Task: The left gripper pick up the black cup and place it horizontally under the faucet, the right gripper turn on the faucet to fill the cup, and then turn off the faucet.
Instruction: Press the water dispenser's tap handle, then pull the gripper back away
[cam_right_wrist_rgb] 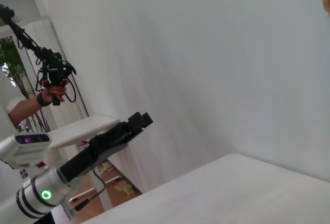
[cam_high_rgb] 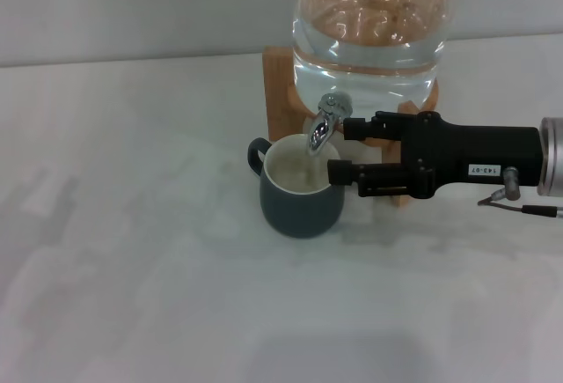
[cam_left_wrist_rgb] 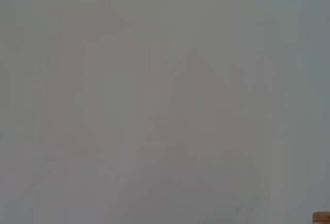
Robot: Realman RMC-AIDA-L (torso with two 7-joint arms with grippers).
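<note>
The black cup stands upright on the white table, its cream inside open to the top and its handle pointing back left. The chrome faucet hangs just over its rim, on the clear water jug in a wooden stand. My right gripper reaches in from the right, open, with one finger level with the faucet's spout and the other at the cup's rim. I cannot tell whether it touches the faucet. The left gripper shows only in the right wrist view, held off beyond the table's edge.
The white table spreads wide around the cup. A person's hand holding a black device and a small white side table appear far off in the right wrist view. The left wrist view shows bare wall and a wood corner.
</note>
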